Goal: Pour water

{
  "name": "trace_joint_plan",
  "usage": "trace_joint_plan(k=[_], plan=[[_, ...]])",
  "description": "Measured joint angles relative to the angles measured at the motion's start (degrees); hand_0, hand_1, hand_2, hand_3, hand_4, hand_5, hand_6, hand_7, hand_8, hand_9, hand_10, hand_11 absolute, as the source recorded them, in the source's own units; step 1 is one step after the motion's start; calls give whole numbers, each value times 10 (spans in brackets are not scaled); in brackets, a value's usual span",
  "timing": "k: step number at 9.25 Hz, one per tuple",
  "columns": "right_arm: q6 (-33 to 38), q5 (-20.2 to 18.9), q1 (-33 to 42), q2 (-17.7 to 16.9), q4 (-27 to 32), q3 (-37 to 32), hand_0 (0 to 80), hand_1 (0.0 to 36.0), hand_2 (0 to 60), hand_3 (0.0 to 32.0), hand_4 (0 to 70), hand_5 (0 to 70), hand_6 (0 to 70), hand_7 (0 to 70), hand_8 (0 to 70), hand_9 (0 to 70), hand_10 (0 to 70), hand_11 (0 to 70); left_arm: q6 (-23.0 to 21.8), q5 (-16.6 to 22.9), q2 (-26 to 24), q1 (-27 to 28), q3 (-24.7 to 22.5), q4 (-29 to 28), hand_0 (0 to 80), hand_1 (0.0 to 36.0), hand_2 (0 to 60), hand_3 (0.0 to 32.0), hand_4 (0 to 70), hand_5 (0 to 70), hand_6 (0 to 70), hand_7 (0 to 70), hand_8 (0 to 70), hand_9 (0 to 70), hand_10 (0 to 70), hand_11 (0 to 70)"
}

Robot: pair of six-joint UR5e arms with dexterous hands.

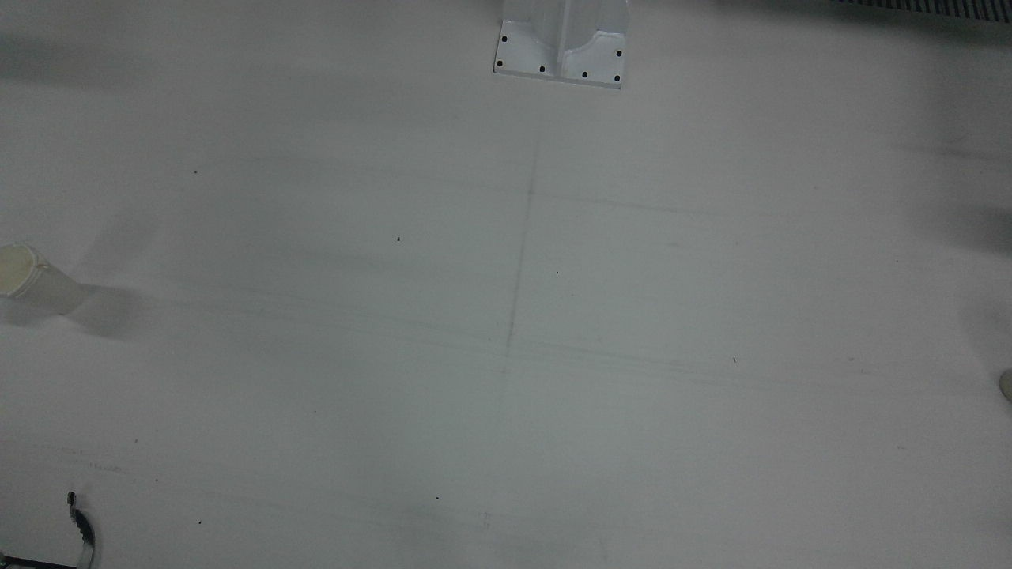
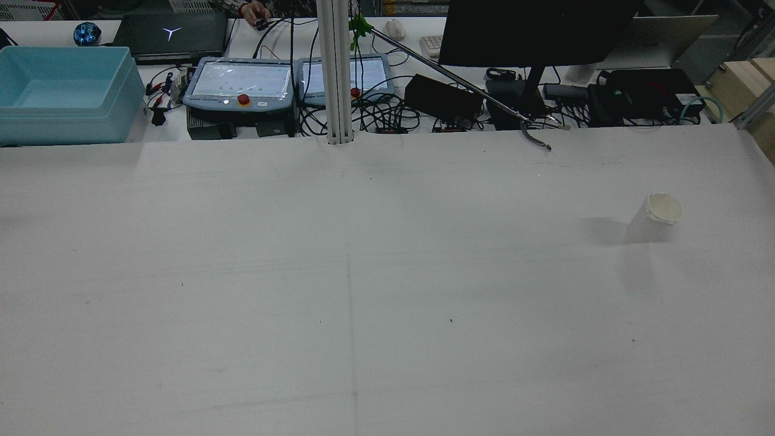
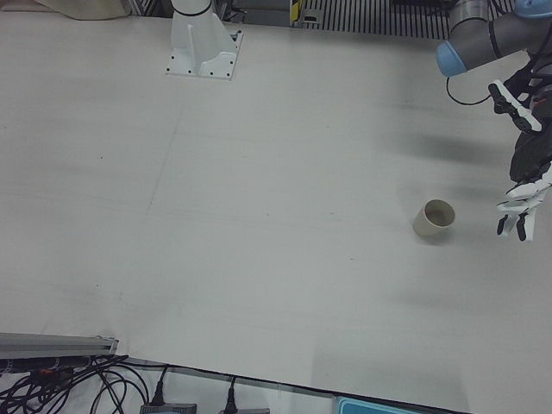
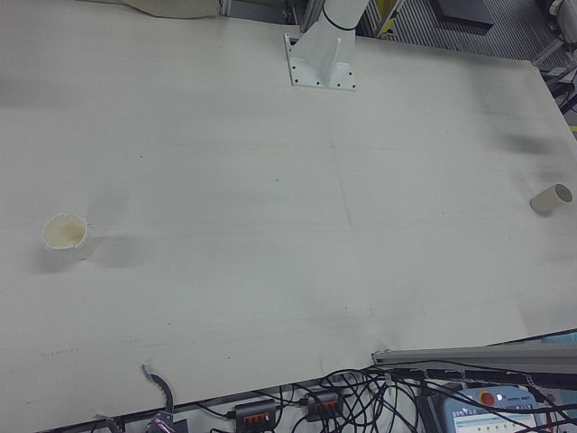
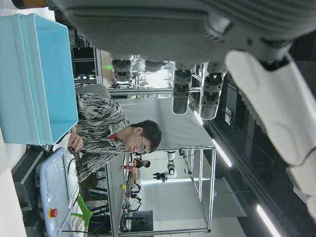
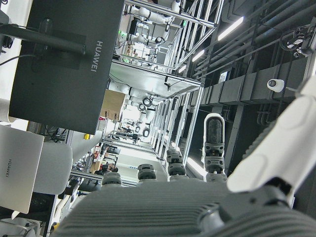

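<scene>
Paper cups are what I have to work with, two of them, well apart on the white table [image 2: 387, 290]. One cup [image 2: 655, 217] stands upright on my right arm's half, its mouth open upward and its rim a little crumpled. The other cup [image 3: 433, 220] sits on the left arm's half, upright too, its mouth open upward. My left hand [image 3: 522, 194] hangs in the air just beside that cup, apart from it, fingers spread and holding nothing. My right hand [image 6: 197, 197] shows only in its own camera, fingers extended upward and loose, nothing between them. Nothing lies between the cups. Beyond the far edge sit a teal bin [image 2: 63, 91], two teach pendants [image 2: 239, 82] and a dark monitor [image 2: 533, 30].
</scene>
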Motion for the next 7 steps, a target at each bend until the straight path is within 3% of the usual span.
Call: trace_joint_plan(k=[1,2,3,4,5,6,7], plan=[[0,0,0,0,0,1,375,32,40,0,59,628,87,176,43,65,2,5,0,0,0,0,0,0,459,0,0,50,233,134,111,256,12,37,49,76],[-2,1,-1,1,-3,7,380,41,61,0,68,664,96,189,47,72,5,10,2,0,1,0,7,-3,466,11,0,64,223,95,101,237,10,33,46,74],[-7,1,-5,2,-6,12,385,47,74,0,66,666,97,193,46,72,3,8,6,0,2,1,20,-15,476,32,0,58,216,75,92,217,8,29,42,70],[-12,-1,-13,2,-8,18,397,56,79,0,68,695,98,198,43,72,0,0,23,-1,9,1,34,-34,469,26,0,42,217,29,85,197,7,25,42,70],[-17,-11,-20,2,-12,26,401,58,82,0,71,700,104,209,44,75,0,0,53,-2,22,2,54,-68,471,35,0,6,235,38,90,196,8,25,41,69],[-19,-26,-25,3,-29,36,397,57,78,0,56,700,94,189,43,72,0,3,86,-2,36,2,93,-119,471,38,0,0,249,13,90,190,8,24,41,69],[-20,-38,-26,3,-43,43,399,58,71,0,46,652,87,175,40,68,0,4,109,-1,43,2,132,-162,466,36,0,0,255,0,81,176,6,21,38,64]])
